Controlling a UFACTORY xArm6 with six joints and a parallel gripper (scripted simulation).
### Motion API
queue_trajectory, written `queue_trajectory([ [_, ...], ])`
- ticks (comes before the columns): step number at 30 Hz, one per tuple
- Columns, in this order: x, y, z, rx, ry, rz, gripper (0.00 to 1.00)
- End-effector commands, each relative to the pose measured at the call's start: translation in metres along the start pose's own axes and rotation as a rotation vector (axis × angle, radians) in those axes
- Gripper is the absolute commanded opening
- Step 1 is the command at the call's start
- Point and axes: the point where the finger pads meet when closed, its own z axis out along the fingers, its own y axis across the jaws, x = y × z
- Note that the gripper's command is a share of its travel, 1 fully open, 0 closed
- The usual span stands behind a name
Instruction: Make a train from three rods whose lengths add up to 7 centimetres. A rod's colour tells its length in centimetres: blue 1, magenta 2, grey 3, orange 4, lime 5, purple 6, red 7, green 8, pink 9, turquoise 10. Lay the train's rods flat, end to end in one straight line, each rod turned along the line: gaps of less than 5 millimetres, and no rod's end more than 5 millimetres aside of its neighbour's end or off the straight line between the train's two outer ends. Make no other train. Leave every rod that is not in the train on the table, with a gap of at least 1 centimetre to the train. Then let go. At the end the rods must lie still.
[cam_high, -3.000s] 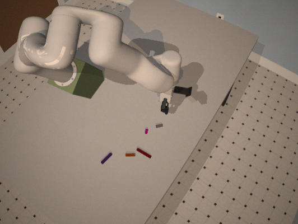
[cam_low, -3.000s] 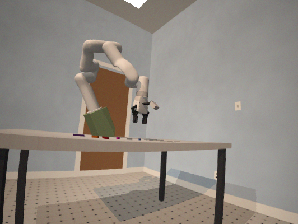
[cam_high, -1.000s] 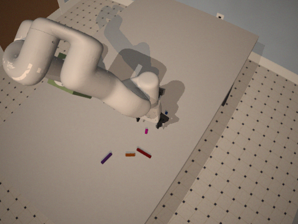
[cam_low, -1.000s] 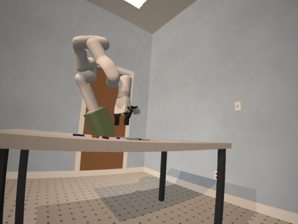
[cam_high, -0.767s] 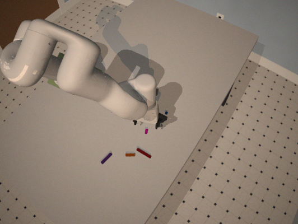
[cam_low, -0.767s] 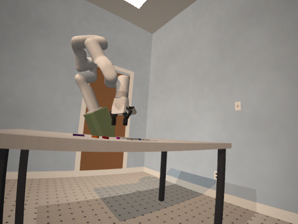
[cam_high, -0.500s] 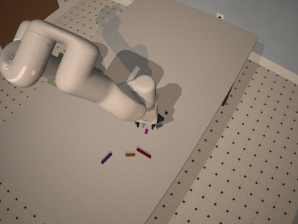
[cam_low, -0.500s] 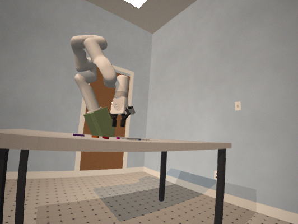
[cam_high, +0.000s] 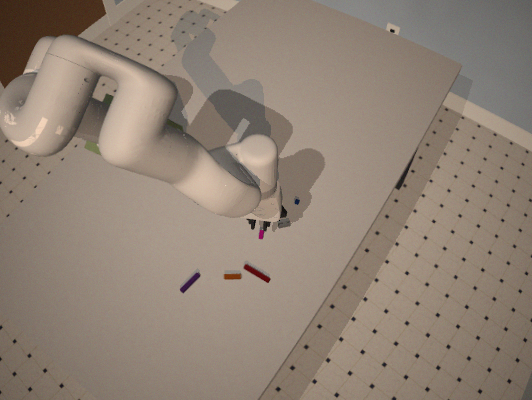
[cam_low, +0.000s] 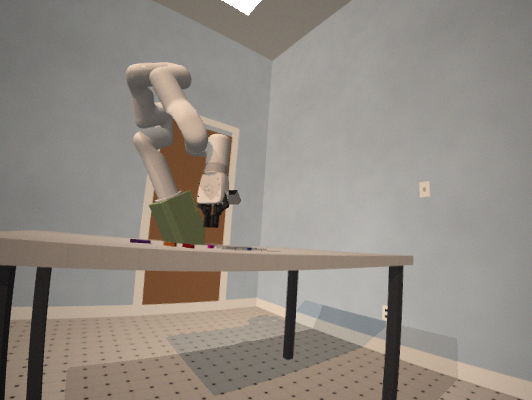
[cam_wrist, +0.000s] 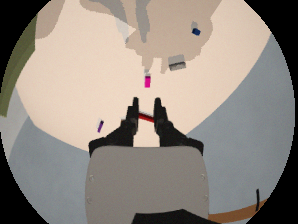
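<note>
Six rods lie flat on the table. The magenta rod (cam_high: 261, 233) lies just below my gripper (cam_high: 261, 226). The grey rod (cam_high: 284, 223) is right beside it and the blue rod (cam_high: 297, 201) a little farther off. The orange rod (cam_high: 232, 275), the red rod (cam_high: 257, 273) and the purple rod (cam_high: 190, 281) lie nearer the front, apart from one another. My gripper (cam_low: 212, 222) hangs above the table top, its fingers narrowed with a gap and nothing between them. In the wrist view the gripper (cam_wrist: 147, 112) points down with the magenta rod (cam_wrist: 148, 82) ahead of the fingertips and the red rod (cam_wrist: 147, 119) showing through the gap.
The green base block (cam_low: 177, 217) of the arm stands at the back of the table. The table's right edge runs well away from the blue rod. The arm's elbow hides part of the table in the top view.
</note>
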Motion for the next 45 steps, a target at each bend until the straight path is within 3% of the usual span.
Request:
queue_trajectory([
  [1,0.000,0.001,-0.001,-0.003,0.000,0.001,0.24],
  [29,0.000,0.001,0.003,-0.003,0.000,0.000,0.24],
  [45,-0.001,0.002,0.021,-0.003,0.000,0.000,0.24],
])
